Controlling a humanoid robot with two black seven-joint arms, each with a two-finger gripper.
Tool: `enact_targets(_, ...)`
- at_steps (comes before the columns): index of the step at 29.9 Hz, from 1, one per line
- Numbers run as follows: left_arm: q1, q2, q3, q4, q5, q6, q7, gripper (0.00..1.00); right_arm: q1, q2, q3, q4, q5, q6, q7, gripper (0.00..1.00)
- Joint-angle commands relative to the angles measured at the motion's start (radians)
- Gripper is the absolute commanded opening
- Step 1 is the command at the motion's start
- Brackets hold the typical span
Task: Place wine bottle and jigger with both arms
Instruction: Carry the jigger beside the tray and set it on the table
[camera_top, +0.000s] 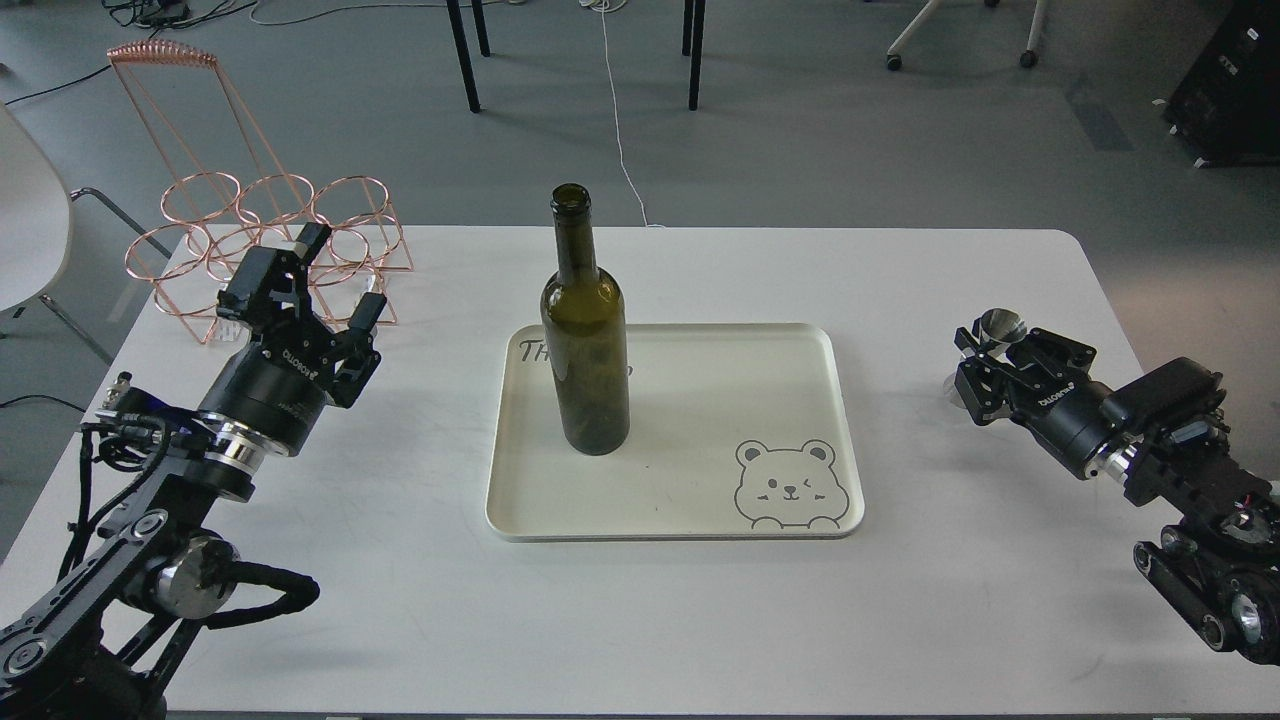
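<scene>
The wine bottle (585, 330) stands upright on the left part of the cream tray (846, 440). The steel jigger (998, 326) is off the tray, over the white table to the tray's right, tilted and gripped by my right gripper (985, 362). I cannot tell whether its lower end touches the table. My left gripper (335, 275) is open and empty over the table's left side, well left of the bottle and in front of the wire rack.
A copper wire bottle rack (270, 230) stands at the table's back left corner, close behind my left gripper. A bear drawing marks the tray's front right corner (792, 485). Chair and table legs stand on the floor beyond the table.
</scene>
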Motion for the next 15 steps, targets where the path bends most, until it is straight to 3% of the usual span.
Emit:
enact_targets(1, -0.001, 0.0, 0.0, -0.002, 0.0, 0.001, 0.0, 0.98, -0.007, -0.001, -0.007, -0.046, 0.02, 0.0, 0.0, 0.25)
enact_targets(15, -0.001, 0.0, 0.001, -0.002, 0.0, 0.001, 0.0, 0.98, -0.007, -0.001, -0.022, -0.069, 0.043, 0.0, 0.0, 0.27)
